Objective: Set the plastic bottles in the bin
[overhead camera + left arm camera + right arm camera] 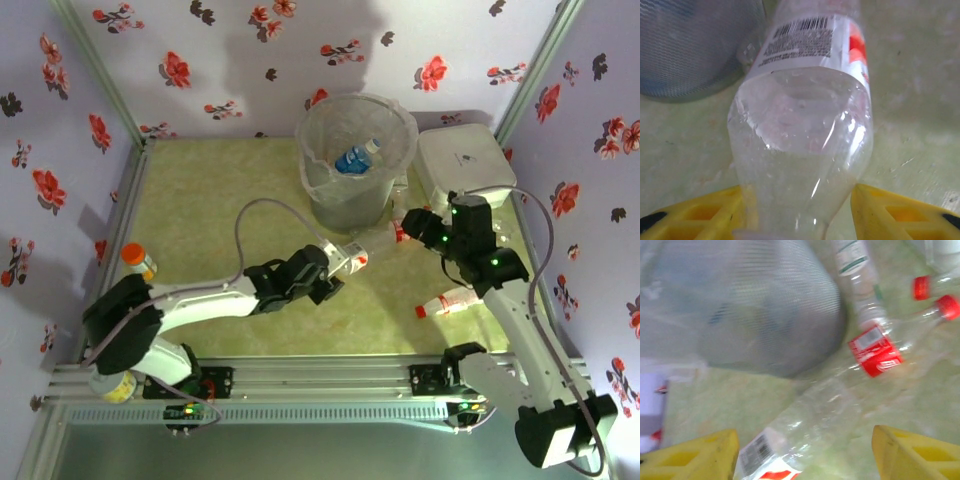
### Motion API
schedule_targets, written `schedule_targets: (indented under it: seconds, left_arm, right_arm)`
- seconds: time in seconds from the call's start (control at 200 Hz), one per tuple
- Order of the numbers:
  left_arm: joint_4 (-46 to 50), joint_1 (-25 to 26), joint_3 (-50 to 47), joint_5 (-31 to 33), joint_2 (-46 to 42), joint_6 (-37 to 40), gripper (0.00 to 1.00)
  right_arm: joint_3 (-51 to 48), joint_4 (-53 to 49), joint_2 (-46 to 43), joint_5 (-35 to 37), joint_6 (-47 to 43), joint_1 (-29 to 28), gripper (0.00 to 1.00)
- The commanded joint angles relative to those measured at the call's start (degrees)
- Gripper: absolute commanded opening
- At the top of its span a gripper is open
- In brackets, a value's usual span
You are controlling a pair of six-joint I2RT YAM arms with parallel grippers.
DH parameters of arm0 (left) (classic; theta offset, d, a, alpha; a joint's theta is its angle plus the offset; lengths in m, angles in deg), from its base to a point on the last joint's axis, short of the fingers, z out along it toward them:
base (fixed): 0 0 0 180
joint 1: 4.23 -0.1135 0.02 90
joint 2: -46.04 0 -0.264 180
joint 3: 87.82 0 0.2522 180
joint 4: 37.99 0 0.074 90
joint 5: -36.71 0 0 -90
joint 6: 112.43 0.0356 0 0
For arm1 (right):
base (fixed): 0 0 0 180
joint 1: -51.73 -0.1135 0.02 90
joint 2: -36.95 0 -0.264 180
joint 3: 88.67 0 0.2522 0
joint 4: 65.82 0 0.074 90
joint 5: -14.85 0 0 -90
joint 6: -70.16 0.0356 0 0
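Gripping a red-label bottle point(805, 130) by its narrow end, L jaws sit just near of the bin point(345, 205); R jaws gape wide over loose bottles point(875, 347) on the counter point(200, 200).

You've got the bin point(335, 200) upright at the far side, a blue bottle point(352, 160) inside; a clear red-label bottle point(351, 258) lies near its base.

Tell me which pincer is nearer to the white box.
Right. The right pincer hovers close beside the white box; the left pincer grips a bottle farther away, in front of the bin.
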Motion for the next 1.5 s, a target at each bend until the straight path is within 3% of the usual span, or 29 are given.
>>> schedule_targets:
  seconds: [0.0,0.14,0.58,0.625,0.72,0.75,0.885,1.085,1.365,1.496]
  left_arm:
    - [-7.44,0.25,-2.96,-0.32,-3.91,-1.99,0.55]
    - [-9.35,0.08,-4.35,-0.58,-5.73,-2.16,0.55]
    - [-5.68,0.06,-5.68,-1.05,-4.90,-3.39,0.56]
    - [-4.54,0.08,-5.51,-1.17,-4.62,-3.01,0.61]
    - [0.28,0.08,-2.93,-1.73,-2.54,-1.29,0.94]
    - [2.04,0.08,-1.56,-2.66,-1.51,-0.79,1.00]
    - [7.29,0.57,3.00,-10.04,2.19,-1.26,1.00]
    - [6.00,2.13,2.45,-16.22,1.41,-5.11,1.00]
    - [10.23,4.87,6.77,-16.84,8.05,-3.15,1.00]
    - [11.24,6.20,8.29,-14.07,12.01,-2.13,1.00]
  right_arm:
    - [-1.11,5.12,0.72,-9.99,3.04,0.25,0.75]
    - [-1.43,3.60,2.02,-7.38,4.07,0.29,0.82]
    - [-14.42,14.10,6.77,-8.88,14.90,-2.79,0.81]
    - [-14.42,12.83,6.68,-7.54,14.56,-3.30,0.82]
    - [-14.02,11.27,7.03,-5.87,13.87,-4.11,0.84]
    - [-14.00,10.88,7.28,-5.58,13.95,-4.45,0.84]
    - [-14.58,6.76,9.10,-4.09,15.59,-8.11,0.86]
    - [-17.23,2.47,6.27,-0.44,18.18,-11.82,0.87]
    - [-18.22,2.12,5.00,1.70,18.88,-11.80,0.88]
    - [-18.37,2.08,4.90,1.80,19.10,-11.88,0.88]
